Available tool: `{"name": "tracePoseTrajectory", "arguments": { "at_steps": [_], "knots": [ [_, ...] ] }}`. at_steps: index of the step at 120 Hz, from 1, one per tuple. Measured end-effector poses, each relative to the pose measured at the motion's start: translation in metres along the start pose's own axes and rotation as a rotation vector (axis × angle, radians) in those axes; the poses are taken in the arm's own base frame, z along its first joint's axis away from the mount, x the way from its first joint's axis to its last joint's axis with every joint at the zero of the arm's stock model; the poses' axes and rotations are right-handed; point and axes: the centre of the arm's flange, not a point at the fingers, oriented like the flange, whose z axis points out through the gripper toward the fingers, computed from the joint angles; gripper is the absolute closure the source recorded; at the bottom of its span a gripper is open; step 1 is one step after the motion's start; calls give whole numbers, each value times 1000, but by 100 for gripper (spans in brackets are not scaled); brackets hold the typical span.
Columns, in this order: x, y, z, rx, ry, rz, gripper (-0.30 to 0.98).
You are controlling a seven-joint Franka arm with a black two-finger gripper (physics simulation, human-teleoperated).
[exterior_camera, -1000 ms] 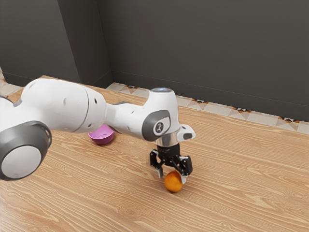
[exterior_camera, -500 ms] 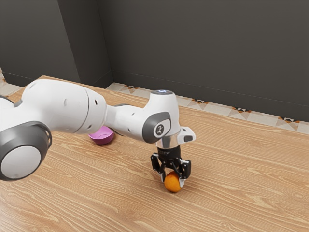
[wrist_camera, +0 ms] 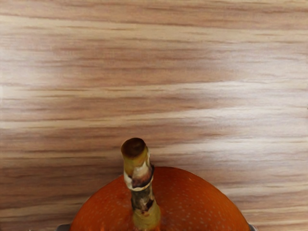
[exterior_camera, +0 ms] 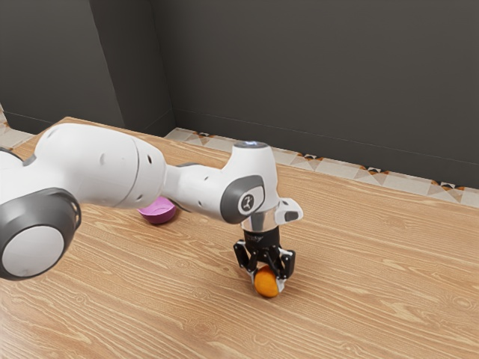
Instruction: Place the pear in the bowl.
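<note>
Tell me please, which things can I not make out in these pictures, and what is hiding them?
- Far rim of the bowl, exterior view: partly behind the arm.
- Base of the arm, exterior view: cut off by the left edge.
- Stem of the pear, exterior view: hidden by the gripper.
- Rest of the pear, wrist view: cut off by the lower edge.

No word or number can be read. On the white arm [exterior_camera: 99,164], a dark-rimmed joint cover [exterior_camera: 234,196] carries a small round emblem [exterior_camera: 247,203] with a figure-like mark, too small to identify. Faint pale marks on the black collar [exterior_camera: 261,238] are illegible.
</note>
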Motion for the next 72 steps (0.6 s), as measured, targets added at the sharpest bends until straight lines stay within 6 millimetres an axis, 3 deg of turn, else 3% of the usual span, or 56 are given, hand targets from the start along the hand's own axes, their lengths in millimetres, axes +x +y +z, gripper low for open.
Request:
{"name": "tracePoseTrajectory", "arguments": {
  "at_steps": [15,29,44,72],
  "knots": [
    [2,-6,-20,-3,28,-12,34],
    [7,-26,-45,-1,68,-43,36],
    [20,-69,-73,12,117,-112,38],
    [33,-161,-100,54,163,-251,39]
  ]
}}
